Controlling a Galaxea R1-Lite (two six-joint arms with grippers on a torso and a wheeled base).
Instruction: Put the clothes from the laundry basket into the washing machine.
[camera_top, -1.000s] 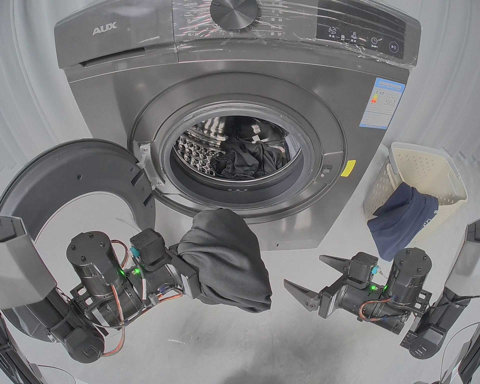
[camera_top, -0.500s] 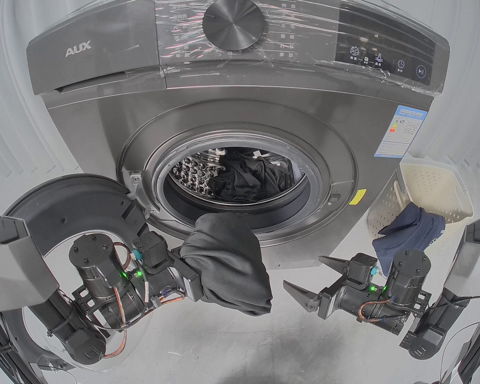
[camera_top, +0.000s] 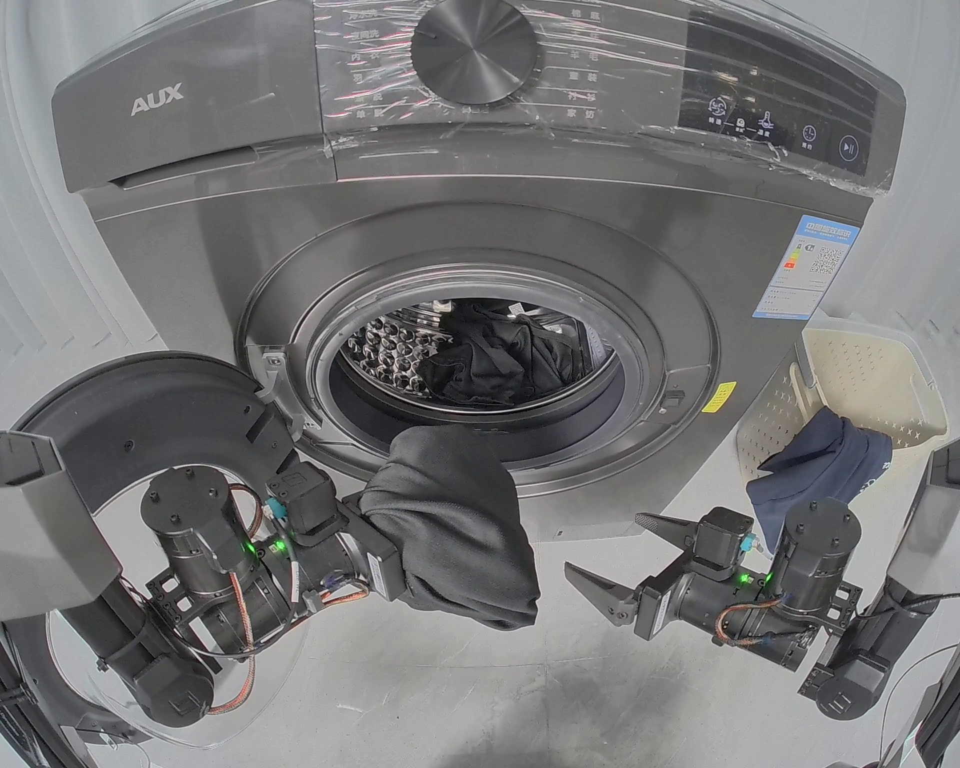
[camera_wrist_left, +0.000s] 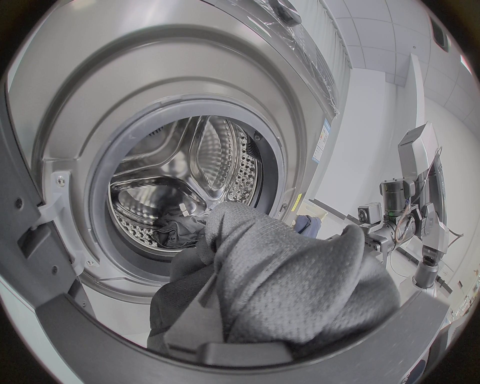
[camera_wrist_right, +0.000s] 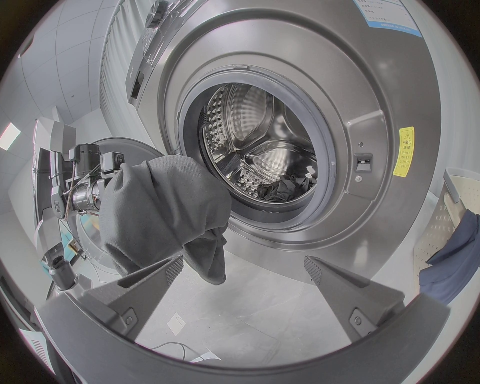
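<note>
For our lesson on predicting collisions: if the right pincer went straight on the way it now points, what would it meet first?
Probably the washing machine's front panel, just below the drum opening; the dark garment hangs close beside that line, depth unclear.

The grey brushed-metal washing machine (camera_top: 180, 260) has a glossy perforated steel drum (camera_top: 385, 350). The dark grey cloth (camera_top: 450, 530) is matt and coarse-knit. The cream laundry basket (camera_top: 870, 375) is perforated plastic.

Silver-grey washing machine (camera_top: 200, 250); charcoal garment (camera_top: 450, 520), fine speckled weave; black clothes (camera_top: 495, 360) in drum; cream laundry basket (camera_top: 880, 380), perforated pattern; navy garment (camera_top: 825, 470) over its rim.
</note>
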